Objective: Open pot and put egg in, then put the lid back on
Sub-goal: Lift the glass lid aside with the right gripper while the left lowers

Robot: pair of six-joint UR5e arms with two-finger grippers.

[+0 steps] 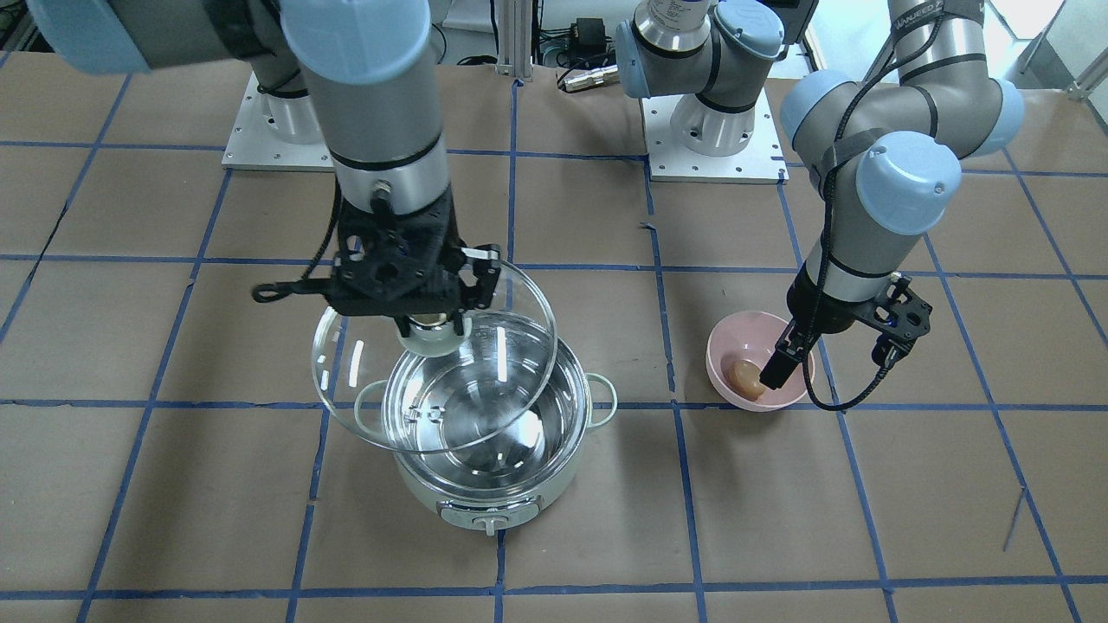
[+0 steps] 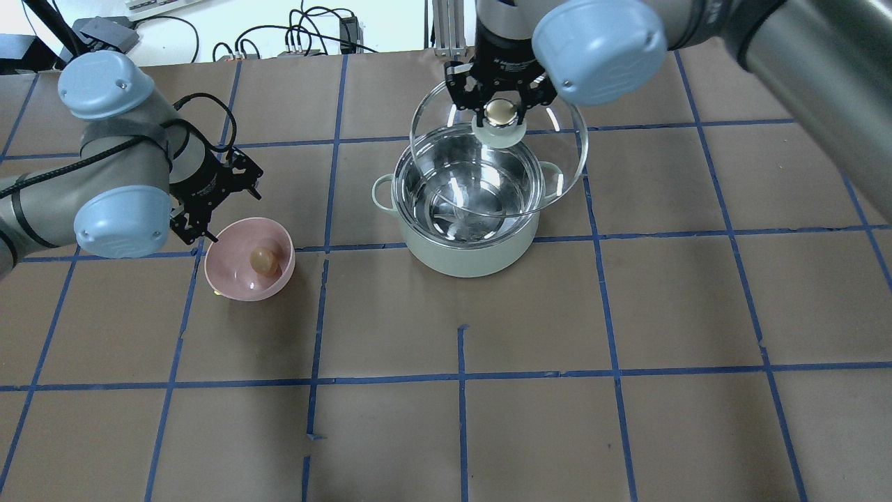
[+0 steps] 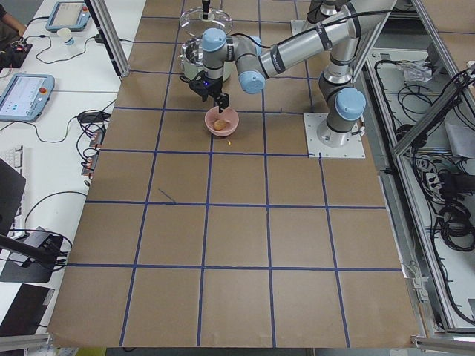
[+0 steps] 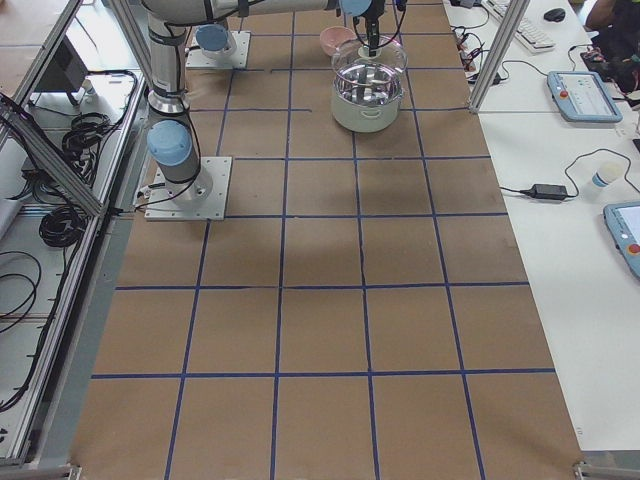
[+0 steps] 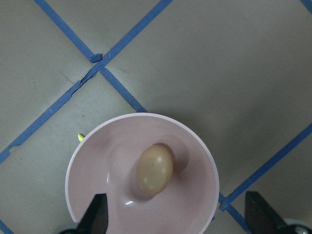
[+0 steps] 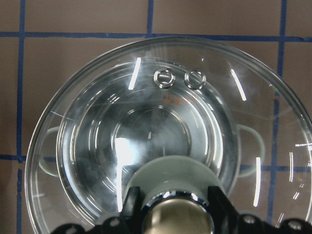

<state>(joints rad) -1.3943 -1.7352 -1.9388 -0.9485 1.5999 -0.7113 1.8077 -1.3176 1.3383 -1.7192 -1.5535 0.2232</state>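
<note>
at table centre: pot (image 2: 474,251), open, empty. lid (image 6: 161,122), tilted above it, my right gripper (image 2: 500,111) pinched on its knob. pink bowl (image 2: 233,293), well apart. egg (image 2: 263,259), lying in the bowl, not yet gripped. my left gripper (image 5: 178,218), spread wide above the egg. step, i judge: fetching the egg; next, lower and close gently.

I saw a pale mint-green pot (image 2: 474,258) lined in shiny steel, a clear glass lid (image 1: 339,374), a brown-orange egg (image 5: 154,168) in a pink bowl (image 5: 97,168), and a brown table (image 2: 627,314) gridded with blue tape (image 2: 529,378).
</note>
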